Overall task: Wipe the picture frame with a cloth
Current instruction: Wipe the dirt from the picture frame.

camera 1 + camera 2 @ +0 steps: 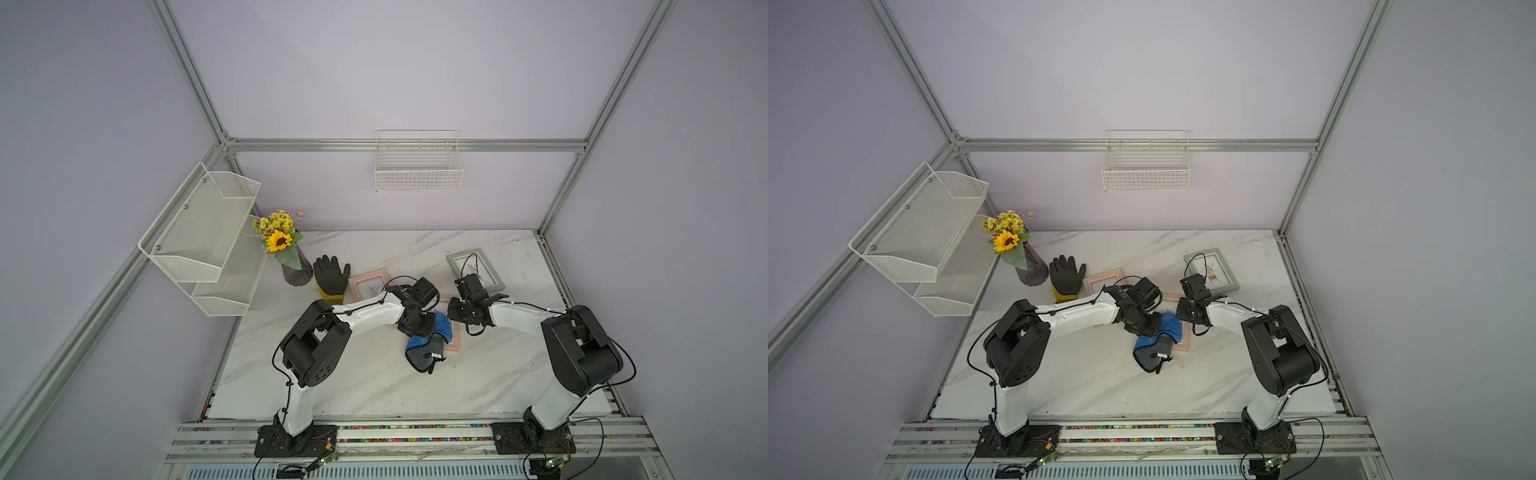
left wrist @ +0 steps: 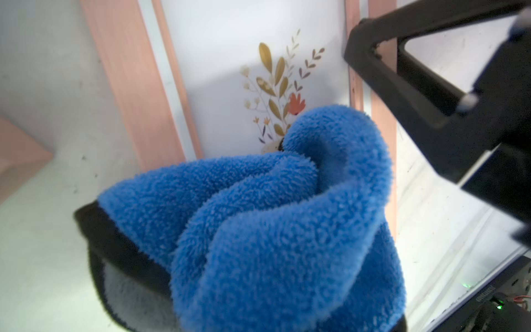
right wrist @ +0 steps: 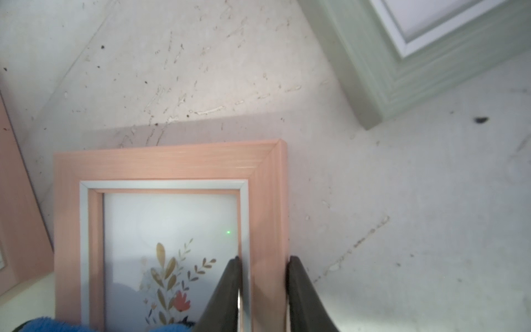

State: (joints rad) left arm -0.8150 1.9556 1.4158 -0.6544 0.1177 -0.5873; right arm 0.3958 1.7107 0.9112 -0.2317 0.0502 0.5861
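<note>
Though crumpled, cloth [image 2: 273, 218] in left hand [image 1: 419, 325]

Marble table [image 1: 374, 386]: carrying the loose items.
Black-and-yellow work glove [image 1: 331, 276]: lying flat at back left.
Dark vase [image 1: 297, 274]: standing upright just beside the glove, holding yellow flowers [image 1: 277, 232].
Spare pink frame [image 1: 368, 284]: lying just beside the glove.
Green frame [image 1: 490, 272]: lying at back right.
Wire basket [image 1: 419, 174]: hanging on the rear wall.
Mesh shelf [image 1: 203, 232]: hanging on the left wall.

My white marble surface [image 1: 374, 386] carries a vase of flowers [image 1: 297, 274], a black-and-yellow glove [image 1: 331, 274], a pink frame [image 1: 365, 284] just beside it, a green frame [image 1: 490, 272], and a second pink frame [image 1: 456, 340] with the blue cloth [image 1: 419, 351] spilling off it onto the marble.
</note>
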